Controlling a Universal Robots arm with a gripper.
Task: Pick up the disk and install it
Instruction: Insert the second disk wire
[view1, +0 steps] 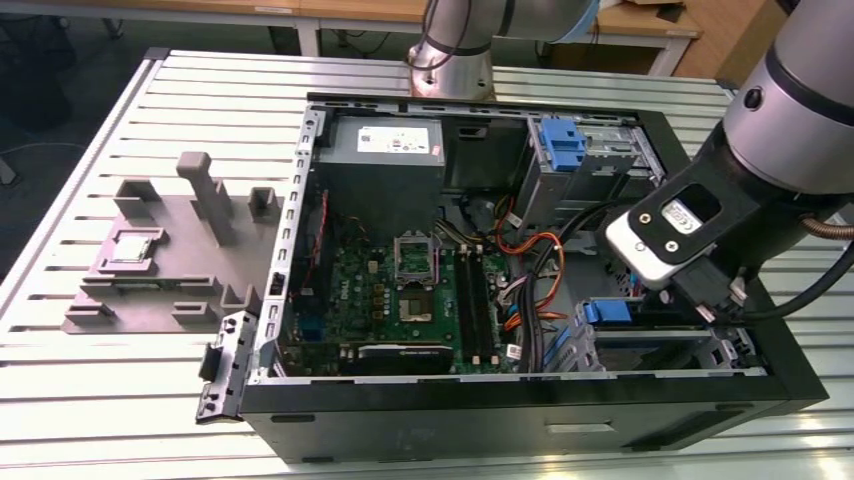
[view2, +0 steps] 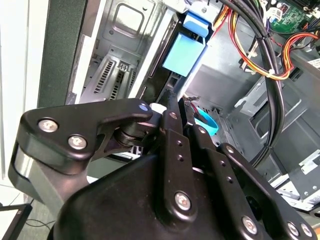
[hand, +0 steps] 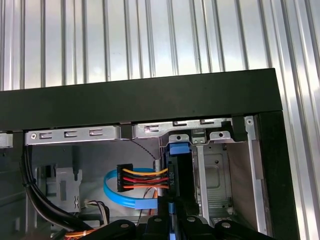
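Observation:
The disk (hand: 178, 172) stands on edge in the drive cage at the corner of the open computer case (view1: 534, 400), close to the case's black wall. Its blue carrier rail (view2: 184, 50) points away from my wrist, and the same blue end shows in the exterior view (view1: 607, 312) low on the right. In both wrist views my gripper (hand: 172, 216) reaches down into the cage with its black fingers (view2: 172, 125) pressed against the disk's near edge. In the exterior view the gripper (view1: 691, 300) hangs under the white wrist block, just right of the blue end.
Black, orange and red cables (view1: 541, 265) run beside the cage, with a blue flat cable (hand: 117, 192) close to the disk. A grey box with a white sticker (view1: 387, 140) and a blue latch piece (view1: 561, 145) sit at the far side. A grey fixture (view1: 160, 260) lies on the slatted table.

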